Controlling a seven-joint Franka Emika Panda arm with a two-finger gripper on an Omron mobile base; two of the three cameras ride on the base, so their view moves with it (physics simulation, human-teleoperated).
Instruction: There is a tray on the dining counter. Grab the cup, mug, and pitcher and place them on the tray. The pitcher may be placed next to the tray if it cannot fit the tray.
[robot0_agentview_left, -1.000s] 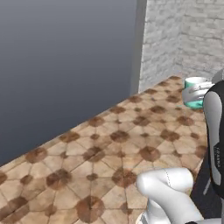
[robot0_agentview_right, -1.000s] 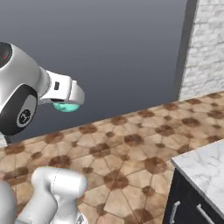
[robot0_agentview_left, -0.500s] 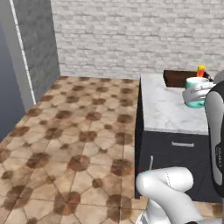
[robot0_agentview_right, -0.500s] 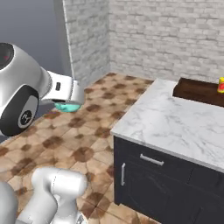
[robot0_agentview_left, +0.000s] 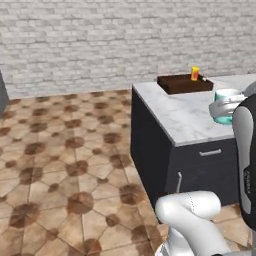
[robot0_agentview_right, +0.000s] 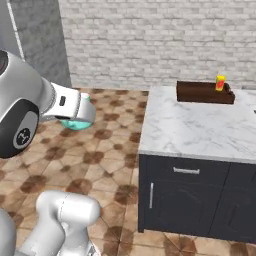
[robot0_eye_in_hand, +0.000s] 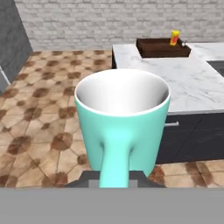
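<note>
nearest, in the hand view, the small teal mug with a whitish rim sits upright and empty right in front of the camera, its side handle running down into the gripper, which is clenched on that handle. the fingertips themselves are hidden under the handle. in the left base view the mug hangs beside the white arm at the right edge; in the right base view its teal underside peeks from under the arm's wrist, out over the brown patterned tile floor.

beyond it stands the white marble surface on dark cabinets, not yet under the mug. at its far end rests the dark brown wooden rectangular tray with a low rim, and the small bright yellow cup with a red-orange mark stands on or just at the tray's far right side; i cannot tell which. behind everything runs a pale brick wall.

my guess at the risks: a grip on the handle alone could let the mug swing or slip over bare floor. coming in low, it could catch the surface edge or the tray's rim. set down carelessly, it could knock the yellow cup over.
</note>
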